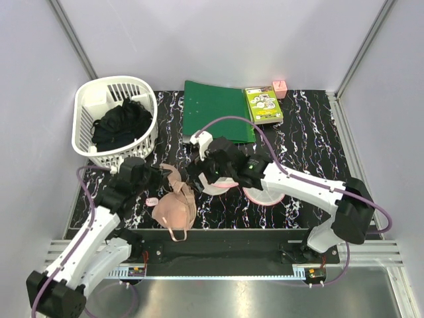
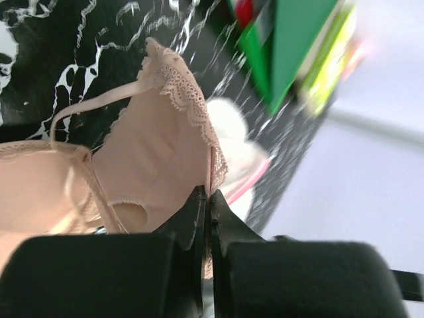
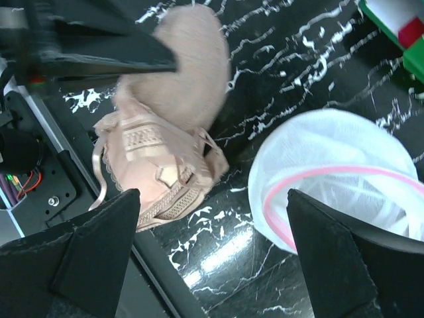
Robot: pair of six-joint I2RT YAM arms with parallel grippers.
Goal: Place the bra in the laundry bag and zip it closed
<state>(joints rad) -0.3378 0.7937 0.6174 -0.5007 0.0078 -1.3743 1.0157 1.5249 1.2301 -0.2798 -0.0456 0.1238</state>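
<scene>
The peach bra [image 1: 175, 207] lies bunched at the near-left of the black marbled table, with one cup lifted. My left gripper [image 1: 163, 173] is shut on that cup's lace edge [image 2: 211, 173], and the cup [image 2: 159, 156] hangs out in front of the jaws. The white mesh laundry bag [image 1: 260, 197] with pink zipper trim lies just right of the bra, its mouth gaping [image 3: 331, 182]. My right gripper [image 3: 212, 195] hovers wide open over bare table between the bra [image 3: 165, 162] and the bag, holding nothing. In the top view it [image 1: 201, 171] sits above the bag's left side.
A white slotted basket [image 1: 85, 109] holding black clothing [image 1: 121, 124] stands at the back left. A green folder [image 1: 217, 109], a green-yellow box [image 1: 264, 105] and a small pink object [image 1: 279, 88] lie along the back edge.
</scene>
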